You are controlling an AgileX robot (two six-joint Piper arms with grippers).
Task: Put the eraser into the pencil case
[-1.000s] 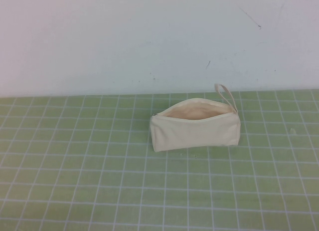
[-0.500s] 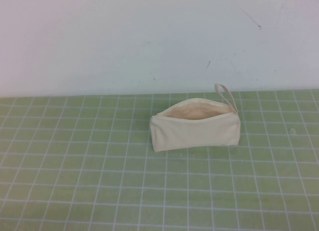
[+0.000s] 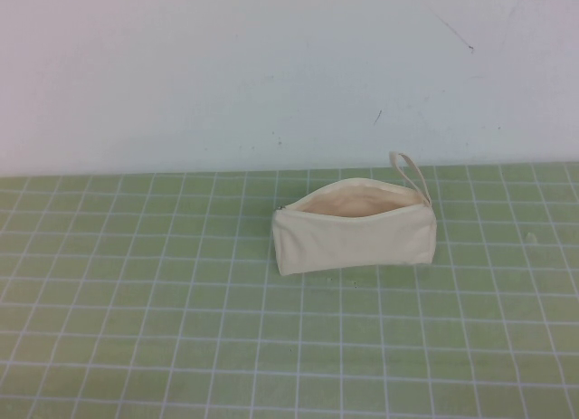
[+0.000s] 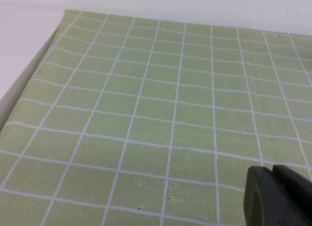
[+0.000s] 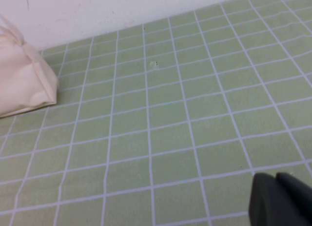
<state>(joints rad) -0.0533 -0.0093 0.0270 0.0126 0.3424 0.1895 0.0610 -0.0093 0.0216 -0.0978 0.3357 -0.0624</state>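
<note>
Grippers left [image 4: 273, 196] and right [image 5: 278, 199] both clenched, empty, above green mat [image 3: 181, 301].

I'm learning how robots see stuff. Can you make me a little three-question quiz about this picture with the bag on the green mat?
1. True or false: the pencil case is unzipped.
2. Where does its loop strap point? A) the wall B) the robot
3. Can you see the eraser?

Key:
1. True; the peach lining shows.
2. A.
3. No, not in any view. The left tool and right tool sit low over the green mat, away from the case.
</note>
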